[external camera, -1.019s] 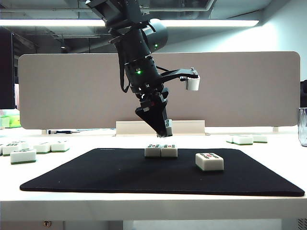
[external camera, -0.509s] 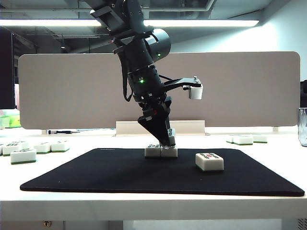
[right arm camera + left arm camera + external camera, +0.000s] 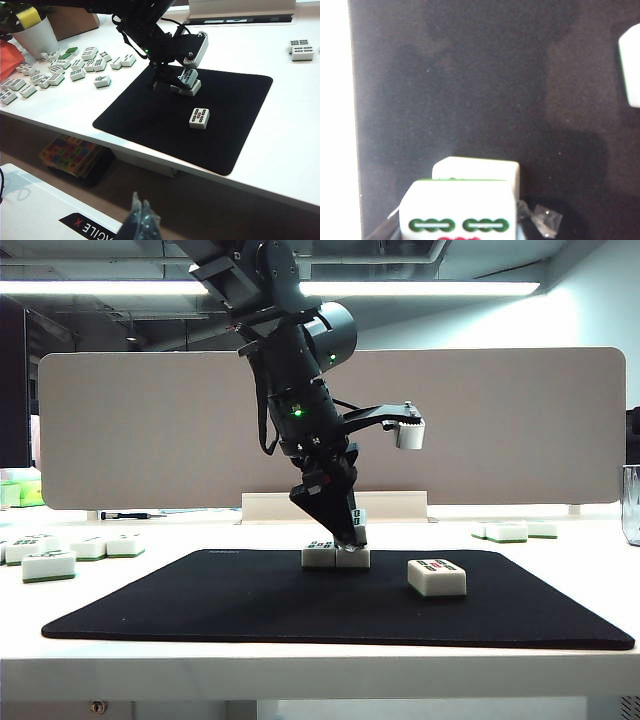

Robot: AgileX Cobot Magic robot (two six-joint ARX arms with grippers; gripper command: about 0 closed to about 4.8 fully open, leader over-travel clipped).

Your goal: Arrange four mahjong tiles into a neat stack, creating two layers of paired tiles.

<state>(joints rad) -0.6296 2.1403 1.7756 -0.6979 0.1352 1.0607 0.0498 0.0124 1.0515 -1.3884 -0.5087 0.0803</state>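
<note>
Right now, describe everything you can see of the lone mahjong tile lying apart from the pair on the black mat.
The lone mahjong tile is a small thick rectangular block, glossy white plastic by its look, with a thin green layer on its underside. It lies flat and face up on the black mat, its face printed with dark green marks and a red one in the middle. It sits to the right of the paired tiles in the exterior view, clearly apart from them. Nothing but the mat touches it; the left pincer works over at the pair.

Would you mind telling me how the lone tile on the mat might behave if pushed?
The lone tile looks rigid and glossy, so probably slippery to grip. Lying flat on the black mat, it should slide rather than tip or roll.
</note>
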